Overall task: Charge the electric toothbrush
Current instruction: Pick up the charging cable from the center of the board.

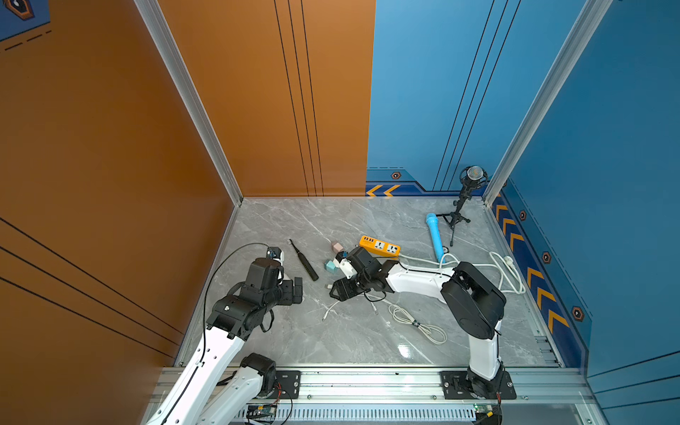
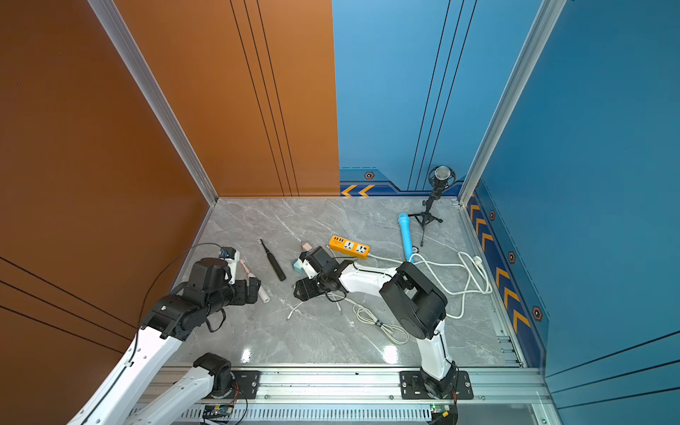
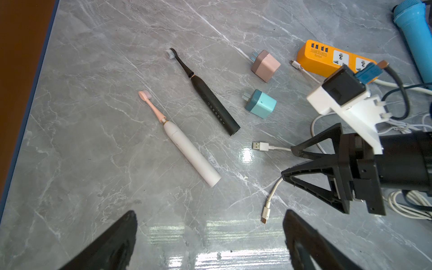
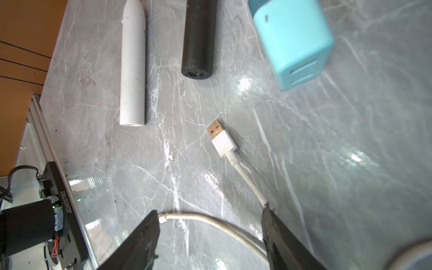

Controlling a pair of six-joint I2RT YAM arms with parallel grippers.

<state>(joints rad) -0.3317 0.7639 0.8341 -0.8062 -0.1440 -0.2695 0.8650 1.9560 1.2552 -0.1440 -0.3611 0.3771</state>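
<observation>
Fingers (image 4: 140, 240) of right gripper (image 4: 210, 209) apart, straddling cable (image 4: 248, 180) low in frame; left gripper (image 3: 209, 212) wide, empty. Risk: gripping far behind plug (image 4: 222, 140) lets it flop at insertion.

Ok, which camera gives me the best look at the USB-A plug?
Right wrist: the USB-A plug lies mid-frame, large and sharp, contacts visible. Left wrist shows the plug smaller, without that detail. In a top view the plug is barely a speck.
</observation>
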